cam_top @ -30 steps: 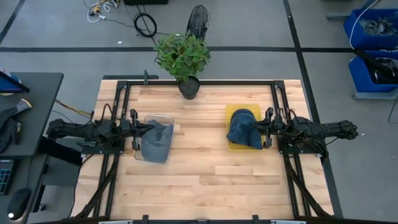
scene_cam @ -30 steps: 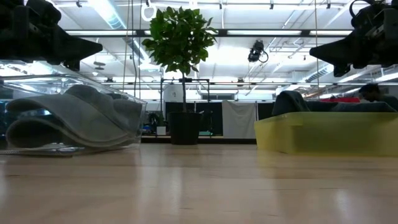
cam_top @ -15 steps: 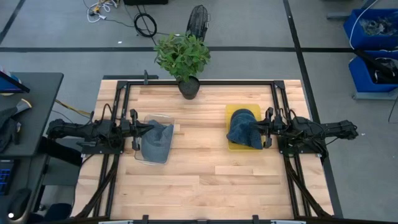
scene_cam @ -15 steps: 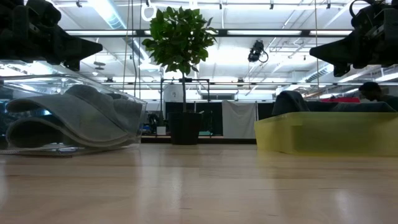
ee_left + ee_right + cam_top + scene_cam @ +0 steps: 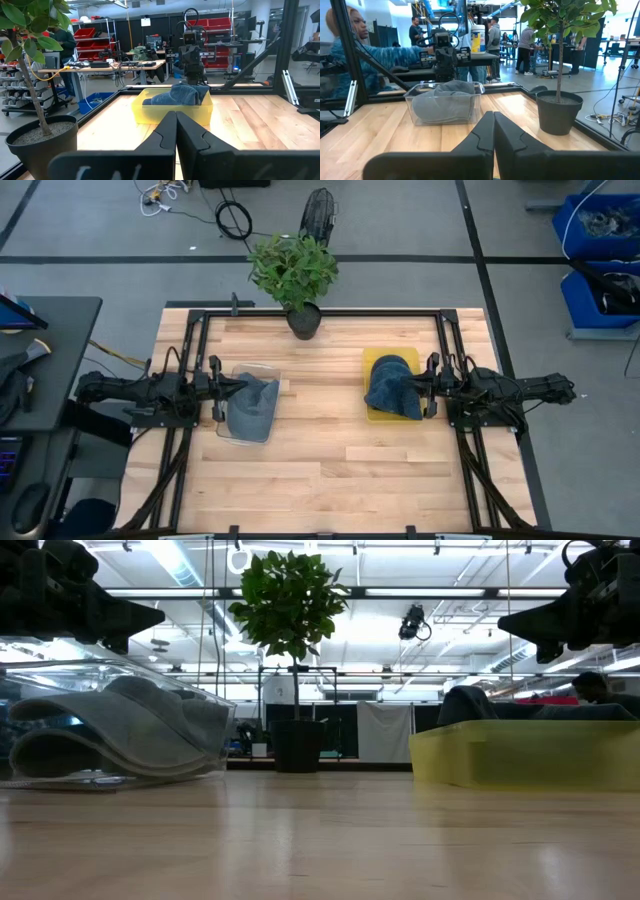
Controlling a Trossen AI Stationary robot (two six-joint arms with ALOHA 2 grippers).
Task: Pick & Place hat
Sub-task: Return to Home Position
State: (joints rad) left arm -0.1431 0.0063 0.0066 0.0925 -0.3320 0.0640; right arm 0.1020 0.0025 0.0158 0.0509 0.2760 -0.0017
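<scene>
A grey hat (image 5: 253, 406) lies in a clear bin (image 5: 244, 432) on the table's left half; the right wrist view shows the same grey hat (image 5: 445, 97) in the clear bin (image 5: 415, 95). A blue hat (image 5: 391, 390) lies in a yellow bin (image 5: 384, 360); the left wrist view shows the blue hat (image 5: 181, 95) too. My left gripper (image 5: 236, 385) hovers above the clear bin's left edge, shut and holding nothing (image 5: 175, 120). My right gripper (image 5: 404, 383) hovers over the yellow bin's right edge, shut and holding nothing (image 5: 493, 120).
A potted plant (image 5: 297, 275) stands at the table's far edge, between the two bins. A black frame (image 5: 320, 311) runs around the table. Bare wood (image 5: 330, 470) stretches across the near half. People stand in the room beyond, outside the frame.
</scene>
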